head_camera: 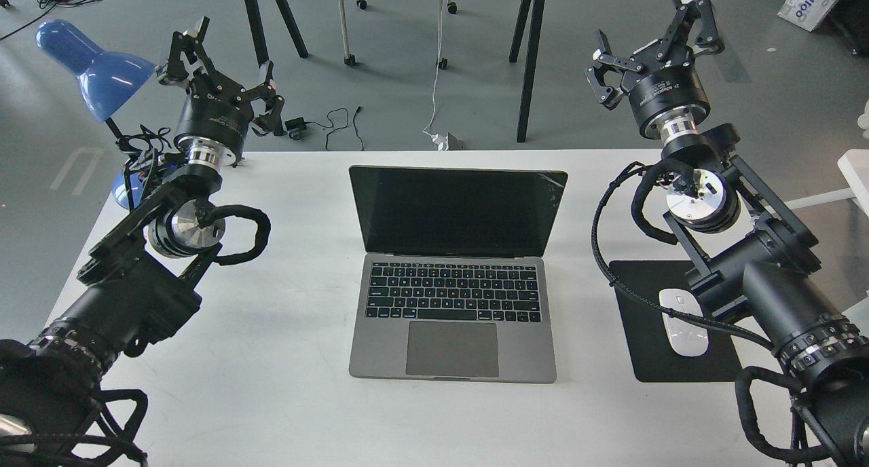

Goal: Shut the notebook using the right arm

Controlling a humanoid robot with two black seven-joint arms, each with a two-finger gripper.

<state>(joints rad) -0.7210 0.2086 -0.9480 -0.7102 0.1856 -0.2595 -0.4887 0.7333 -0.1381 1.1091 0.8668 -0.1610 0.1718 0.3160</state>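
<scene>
Far left, a blue desk lamp (88, 70) is sitting at the back corner of the white desk (285, 358), partly hidden behind my left arm. The left gripper (227, 63) is hanging up above that corner with its fingers (187, 43) spread wide open, holding nothing. Dead center, the notebook (453, 297) is lying flat on the desk with its lid standing open, dark screen facing me, keyboard and trackpad showing, well apart from both arms. Moving right, a black mouse pad (645, 345) is lying just beside the notebook, with a white mouse (682, 324) resting on it and my right arm partly covering both. The right gripper (655, 36) is hovering high above the back right edge of the desk, fingers (696, 19) splayed open and empty too.
</scene>
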